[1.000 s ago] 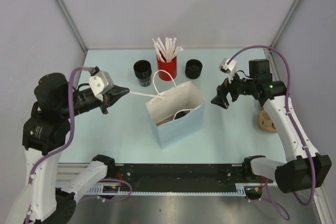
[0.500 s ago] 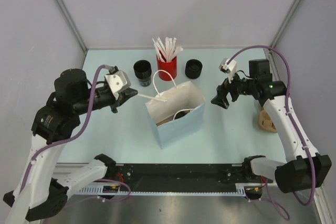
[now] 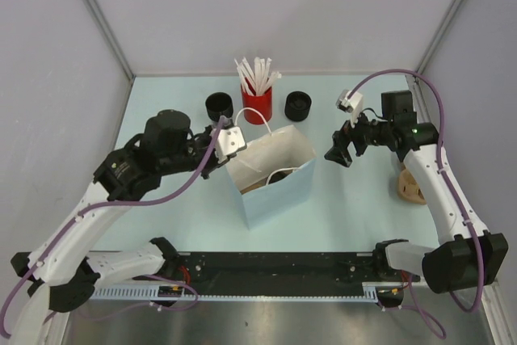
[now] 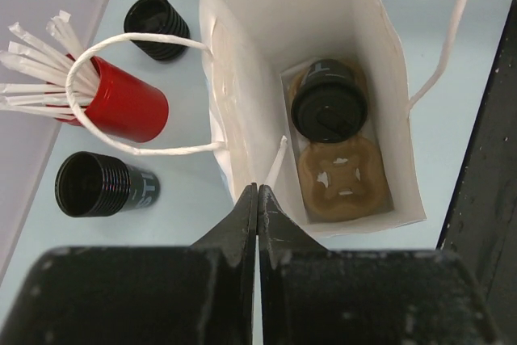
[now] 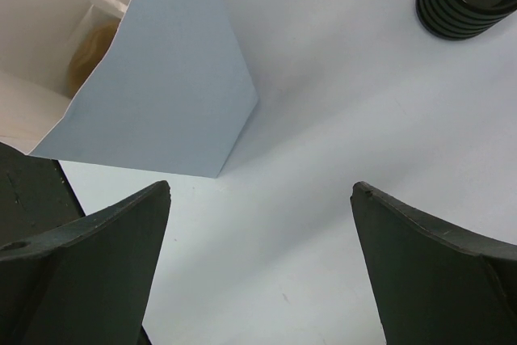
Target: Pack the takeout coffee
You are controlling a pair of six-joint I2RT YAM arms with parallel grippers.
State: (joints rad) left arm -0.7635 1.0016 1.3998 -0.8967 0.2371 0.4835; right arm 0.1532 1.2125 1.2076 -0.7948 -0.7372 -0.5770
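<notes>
A white paper bag stands open mid-table. Inside it, in the left wrist view, a lidded black coffee cup sits in one hole of a tan tray; the other hole is empty. My left gripper is shut on a thin white stick, its tips at the bag's left rim, the stick reaching into the bag. A stack of black lids and an open black cup stand behind. My right gripper is open and empty, right of the bag.
A red cup of white sticks stands between the black cup and the stack of black lids at the back. Another tan tray lies at the right edge under the right arm. The bag's string handles loop outward.
My left arm has swung right with the white stick, from well left of the bag to its left rim. The right arm has not moved.
</notes>
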